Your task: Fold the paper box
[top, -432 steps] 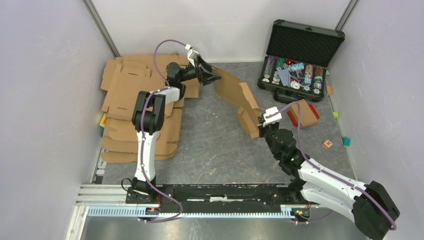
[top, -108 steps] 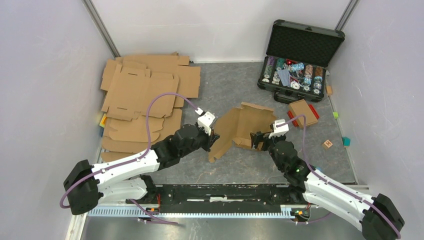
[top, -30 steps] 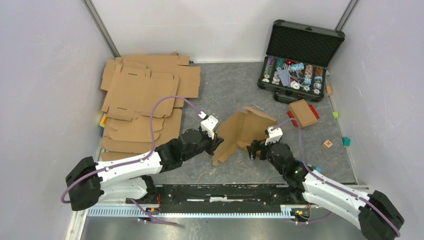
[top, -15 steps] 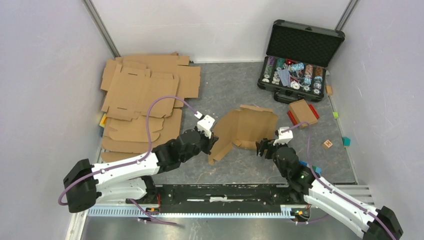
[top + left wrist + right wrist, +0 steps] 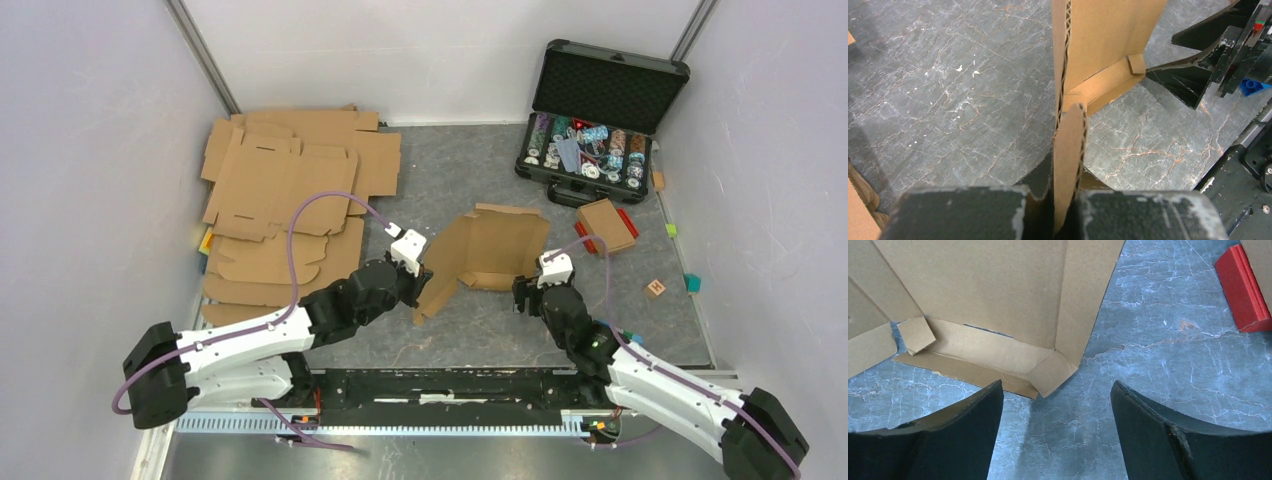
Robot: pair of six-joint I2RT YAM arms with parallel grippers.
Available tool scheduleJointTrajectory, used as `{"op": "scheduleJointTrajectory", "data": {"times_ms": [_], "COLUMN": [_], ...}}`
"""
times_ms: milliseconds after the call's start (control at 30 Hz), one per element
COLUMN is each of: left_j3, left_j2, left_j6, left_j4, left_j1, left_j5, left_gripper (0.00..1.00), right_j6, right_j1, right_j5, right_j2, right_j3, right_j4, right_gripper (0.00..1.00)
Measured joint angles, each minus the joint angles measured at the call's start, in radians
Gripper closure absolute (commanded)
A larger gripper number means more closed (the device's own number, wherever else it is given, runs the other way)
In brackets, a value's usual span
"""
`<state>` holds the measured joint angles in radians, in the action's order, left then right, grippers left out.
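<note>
The paper box (image 5: 490, 248) is a partly folded brown cardboard blank lying mid-table, its left side lifted. My left gripper (image 5: 421, 285) is shut on that left flap; the left wrist view shows the corrugated edge (image 5: 1068, 150) pinched upright between the jaws of the left gripper (image 5: 1066, 200). My right gripper (image 5: 522, 292) is open just in front of the box's near right corner and holds nothing. In the right wrist view the paper box (image 5: 988, 290) lies just beyond the right gripper (image 5: 1055, 386), its folded corner flap (image 5: 1050, 374) pointing into the gap.
A stack of flat cardboard blanks (image 5: 285, 190) fills the back left. An open black case of poker chips (image 5: 600, 110) stands back right. A small brown box on a red block (image 5: 607, 225), a wooden cube (image 5: 656, 288) and small coloured blocks (image 5: 692, 283) lie at the right.
The box's right side has dropped flatter onto the table. My right gripper moved lower and opened. The left gripper moved forward and shut on the left flap.
</note>
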<state>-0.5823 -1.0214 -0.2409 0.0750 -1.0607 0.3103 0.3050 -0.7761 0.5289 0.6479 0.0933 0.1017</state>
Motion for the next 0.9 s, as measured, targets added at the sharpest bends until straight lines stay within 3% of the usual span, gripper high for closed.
{"op": "scheduleJointTrajectory", "data": {"times_ms": [200,433,767,900], "left_j3": [0.0,-0.007,-0.007,-0.007], "left_j2": [-0.021,-0.034,-0.034,-0.036], "left_j6": [0.001,0.001,0.0,0.0], "left_j4": [0.004,0.01,0.01,0.012], "left_j1": [0.0,0.0,0.0,0.0], "left_j5": [-0.005,-0.006,-0.012,-0.024], "left_gripper": [0.97,0.97,0.96,0.96], "right_j6": [-0.041,-0.071,-0.066,-0.067], "right_j1": [0.097,0.31,0.399,0.399], "right_j5": [-0.088,-0.31,-0.507,-0.558], "right_j2": [0.017,0.007,0.2,0.206], "right_j3": [0.003,-0.041,-0.063,-0.063], "right_j4": [0.067,0.265,0.439,0.464], "right_gripper": [0.2,0.26,0.58,0.65]}}
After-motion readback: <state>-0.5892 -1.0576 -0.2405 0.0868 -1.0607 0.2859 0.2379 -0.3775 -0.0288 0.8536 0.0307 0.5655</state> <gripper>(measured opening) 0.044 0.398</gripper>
